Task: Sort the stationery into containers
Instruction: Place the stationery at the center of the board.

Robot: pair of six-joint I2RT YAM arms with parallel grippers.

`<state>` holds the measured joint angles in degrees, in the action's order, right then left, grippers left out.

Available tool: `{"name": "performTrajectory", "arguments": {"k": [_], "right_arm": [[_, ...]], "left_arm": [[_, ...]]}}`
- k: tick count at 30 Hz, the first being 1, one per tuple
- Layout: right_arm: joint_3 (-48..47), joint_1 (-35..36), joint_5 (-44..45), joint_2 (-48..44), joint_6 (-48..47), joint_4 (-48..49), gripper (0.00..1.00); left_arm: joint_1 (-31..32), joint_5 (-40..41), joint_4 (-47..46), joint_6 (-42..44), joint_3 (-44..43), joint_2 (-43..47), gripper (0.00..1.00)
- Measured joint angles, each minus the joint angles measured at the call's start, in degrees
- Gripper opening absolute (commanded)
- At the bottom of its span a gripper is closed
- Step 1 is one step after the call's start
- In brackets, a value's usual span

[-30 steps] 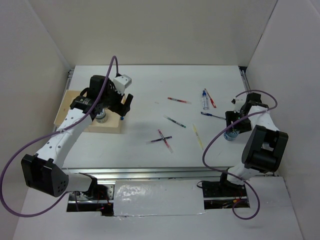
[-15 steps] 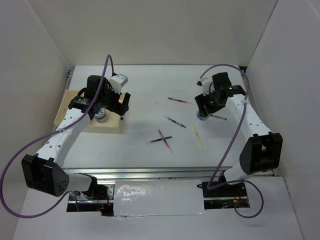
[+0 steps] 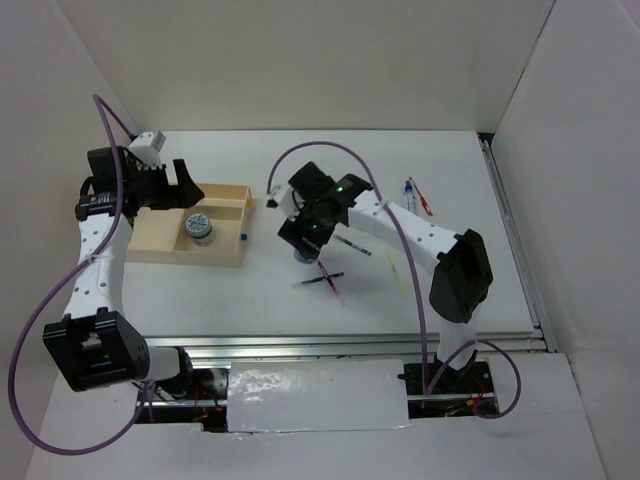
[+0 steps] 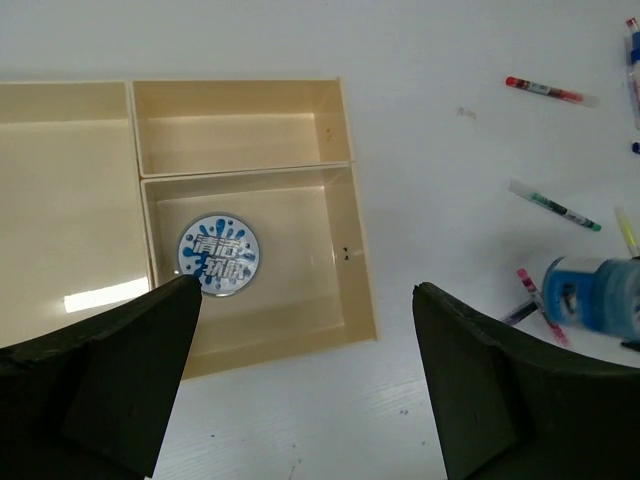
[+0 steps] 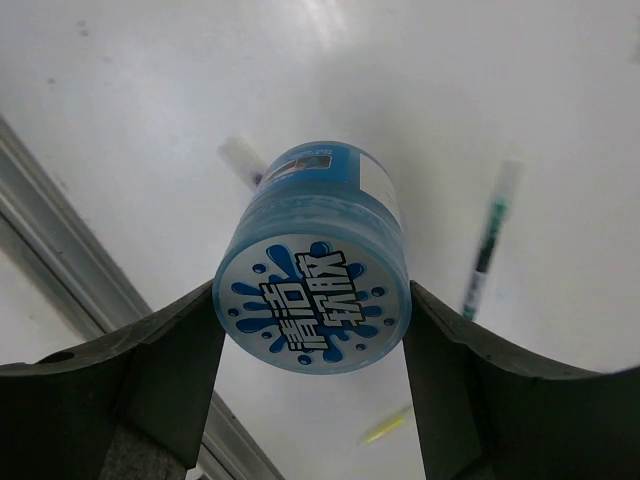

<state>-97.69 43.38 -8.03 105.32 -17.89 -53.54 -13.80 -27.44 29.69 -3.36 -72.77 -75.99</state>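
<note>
Left wrist view: the left gripper [image 4: 305, 290] hangs over the tray [image 4: 358, 260] with its jaws spread wide and nothing between them. The tray lies on the table [image 3: 300, 160] against the left edge, about midway between the near and far edges. It has one long compartment on the side nearest the left edge and two smaller ones on the side toward the middle of the table. The patterned roll [image 4: 218, 256] stands in the nearer of the two smaller compartments, printed end up (blue splashes on white), close to the wall it shares with the long compartment. The other two compartments hold nothing.

The right gripper [image 5: 310, 292] is clenched on the second roll [image 5: 315, 315], one finger on each side of its round body, with the printed end facing the wrist camera. From above, this roll sits near the middle of the table, between the tray and the loose pens. It is clear of the surface.

The pens lie on the table and none is in the tray. A pink pen [image 3: 335, 292] and a black pen [image 3: 308, 283] cross each other just beside the held roll, toward the near edge. A green pen [image 4: 555, 205] lies close by, and a red pen [image 4: 545, 90] lies farther toward the far edge. A pale yellow pen [image 3: 396, 272] lies on the right half of the table, and a clear pen [image 3: 410, 200] lies toward the far right corner.
</note>
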Motion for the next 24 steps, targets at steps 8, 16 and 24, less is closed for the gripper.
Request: {"name": "performTrajectory", "arguments": {"k": [8,16,24], "right_arm": [[-3.5,14.7,2.0,7.5,-0.2,-0.2,0.42],[-5.1,18.2,3.9,14.6,0.0,0.0,0.56],[-5.5,18.8,5.6,16.6,0.9,0.9,1.0]], "left_arm": [[-2.3,-3.3,1.3,0.2,0.0,0.2,0.99],[-3.8,-4.0,2.8,1.6,0.0,1.4,0.99],[-4.4,-5.0,4.0,3.4,0.0,1.8,0.99]]}}
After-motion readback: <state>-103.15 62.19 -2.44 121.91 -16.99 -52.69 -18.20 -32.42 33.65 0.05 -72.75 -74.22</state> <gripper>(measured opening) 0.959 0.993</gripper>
